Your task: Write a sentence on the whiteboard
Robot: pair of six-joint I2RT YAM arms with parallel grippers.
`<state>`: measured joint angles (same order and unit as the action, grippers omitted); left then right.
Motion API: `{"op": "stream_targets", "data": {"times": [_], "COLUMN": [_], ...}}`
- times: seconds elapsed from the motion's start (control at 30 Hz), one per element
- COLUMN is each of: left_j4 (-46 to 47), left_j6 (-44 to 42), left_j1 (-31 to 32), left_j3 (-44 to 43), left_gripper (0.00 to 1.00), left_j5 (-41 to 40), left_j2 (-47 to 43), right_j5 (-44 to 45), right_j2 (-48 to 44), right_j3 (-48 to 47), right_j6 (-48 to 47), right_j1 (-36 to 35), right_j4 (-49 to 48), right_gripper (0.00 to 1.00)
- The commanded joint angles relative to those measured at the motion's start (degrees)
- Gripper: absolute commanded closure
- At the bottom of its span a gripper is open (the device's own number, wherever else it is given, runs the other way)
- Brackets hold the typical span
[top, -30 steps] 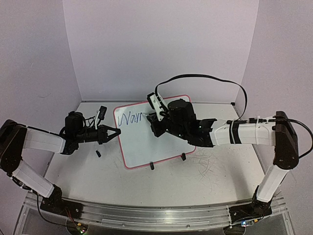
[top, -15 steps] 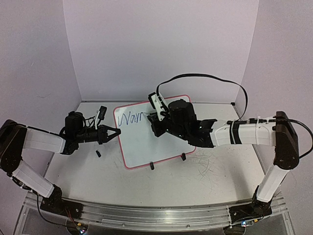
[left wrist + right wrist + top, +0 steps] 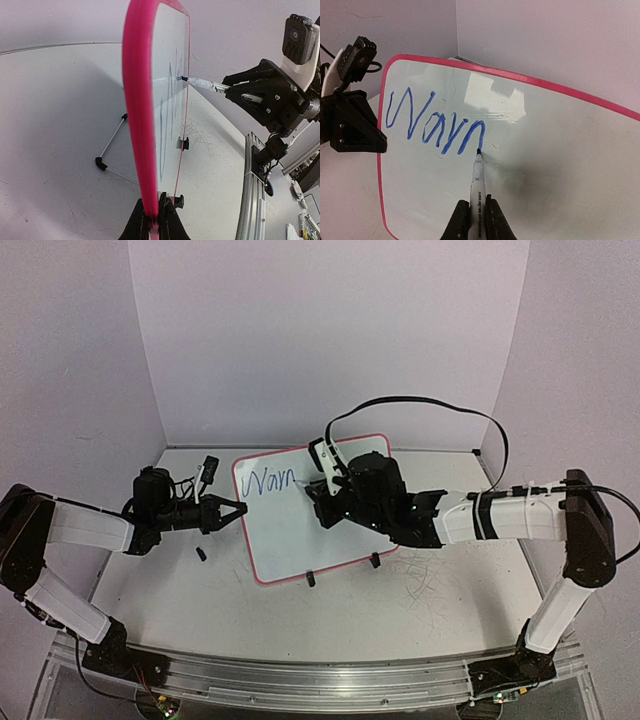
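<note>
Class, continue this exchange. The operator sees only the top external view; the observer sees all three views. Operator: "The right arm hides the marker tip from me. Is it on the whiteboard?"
Observer: Yes. In the right wrist view the marker has its tip on the whiteboard, at the foot of the last letter written.
Operator: How is the marker held?
Observer: The right gripper is shut on its barrel, with the tip pointing away from the wrist.
Operator: Is the left gripper really gripping the board?
Observer: Yes. In the left wrist view the left gripper is shut on the whiteboard's pink edge, one finger on each face.
</note>
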<state>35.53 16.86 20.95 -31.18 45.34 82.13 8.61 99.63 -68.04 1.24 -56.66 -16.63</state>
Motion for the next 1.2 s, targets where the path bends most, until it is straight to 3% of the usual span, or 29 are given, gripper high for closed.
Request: {"op": "stream_targets", "data": {"times": [0.0,0.8,1.17], "left_j4": [0.5,0.5,0.5], "left_j6": [-3.1,-3.2,-3.5], "left_j1": [-0.2,-0.2,-0.2], "left_j3": [-2.5,-2.1,-2.0], "left_gripper": [1.0,1.0,1.0], "left_j5": [-1.5,-1.6,-1.8], "left_j2": [-0.2,-0.4,-0.3], "right_j5": [0.3,3.5,5.5], "right_j2": [-2.1,1.3,-0.3], "right_j3": [1.1,-5.4,-3.6], "right_j6": [1.4,-0.7,0.4], "right_j1": [0.2,0.8,0.8], "right_j4": [0.5,-0.3,0.5], "right_gripper": [1.0,1.0,1.0]}}
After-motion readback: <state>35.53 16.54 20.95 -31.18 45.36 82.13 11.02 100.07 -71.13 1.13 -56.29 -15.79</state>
